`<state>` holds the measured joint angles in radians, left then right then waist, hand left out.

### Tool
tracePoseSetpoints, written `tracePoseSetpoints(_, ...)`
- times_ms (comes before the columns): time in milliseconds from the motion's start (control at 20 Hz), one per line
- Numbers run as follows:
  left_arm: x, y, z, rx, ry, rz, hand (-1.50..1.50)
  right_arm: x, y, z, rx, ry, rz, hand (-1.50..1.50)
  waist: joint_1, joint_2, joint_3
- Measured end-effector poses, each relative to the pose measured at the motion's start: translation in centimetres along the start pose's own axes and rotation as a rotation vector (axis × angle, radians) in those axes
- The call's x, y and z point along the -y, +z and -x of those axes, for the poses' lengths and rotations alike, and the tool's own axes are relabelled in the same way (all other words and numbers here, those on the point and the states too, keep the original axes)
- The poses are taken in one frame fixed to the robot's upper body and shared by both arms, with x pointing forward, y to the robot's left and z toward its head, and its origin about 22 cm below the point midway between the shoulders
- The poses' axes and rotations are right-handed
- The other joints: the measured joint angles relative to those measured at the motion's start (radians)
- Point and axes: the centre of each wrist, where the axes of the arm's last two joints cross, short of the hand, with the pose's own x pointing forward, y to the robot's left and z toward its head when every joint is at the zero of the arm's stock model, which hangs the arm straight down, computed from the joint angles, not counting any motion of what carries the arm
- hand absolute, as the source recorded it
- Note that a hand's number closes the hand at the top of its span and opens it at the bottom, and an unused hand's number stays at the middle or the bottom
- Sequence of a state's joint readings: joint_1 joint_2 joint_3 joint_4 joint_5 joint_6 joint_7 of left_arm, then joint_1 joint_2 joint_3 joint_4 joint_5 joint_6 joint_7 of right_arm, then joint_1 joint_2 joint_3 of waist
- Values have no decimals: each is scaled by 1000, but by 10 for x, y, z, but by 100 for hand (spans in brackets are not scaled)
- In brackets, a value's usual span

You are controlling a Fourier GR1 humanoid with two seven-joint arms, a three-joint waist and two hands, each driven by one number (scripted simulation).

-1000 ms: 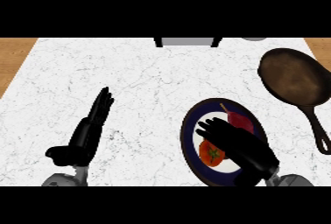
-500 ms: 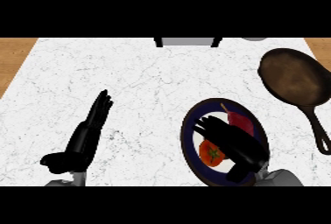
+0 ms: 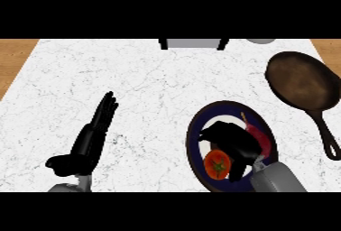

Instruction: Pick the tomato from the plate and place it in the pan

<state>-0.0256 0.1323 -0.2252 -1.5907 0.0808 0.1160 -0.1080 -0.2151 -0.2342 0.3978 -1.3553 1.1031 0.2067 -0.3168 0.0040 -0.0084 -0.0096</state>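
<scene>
1. Head view, the plate: the dark-rimmed plate (image 3: pixel 194 135) lies on the white marble counter (image 3: pixel 146 81), toward the lower right. The tomato (image 3: pixel 218 164) sits on the plate's near part, red with its green stalk scar facing up. A reddish, elongated item (image 3: pixel 258 133) lies along the plate's right side; I cannot tell what it is.

2. Head view, the right hand: the right hand (image 3: pixel 230 140) is over the plate's middle, fingers curled, its near edge just beside or touching the tomato. It leaves the tomato in view, so I can tell that the fingers do not enclose the tomato.

3. Head view, the left hand: the left hand (image 3: pixel 93 133) rests on the counter at the left, fingers straight and together, well apart from the plate.

4. Head view, the pan: the pan (image 3: pixel 303 83) lies at the upper right, its handle (image 3: pixel 328 135) running toward the near edge beside the plate.

5. The step in hand looks like the grasp. To do it well, the fingers should close around the tomato's sides, avoid the reddish item, and lift straight up before crossing to the pan's bowl.
</scene>
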Motion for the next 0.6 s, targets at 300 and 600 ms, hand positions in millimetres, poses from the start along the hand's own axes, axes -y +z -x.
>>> tracePoseSetpoints(300,1,2,7,-3,5,-2,0,-2,-10,2,35,98,0,150,0,-7,-8)
tracePoseSetpoints(600,-2,-9,1,2,6,0,0,1,-4,2,53,118,64,150,-5,-2,-4)
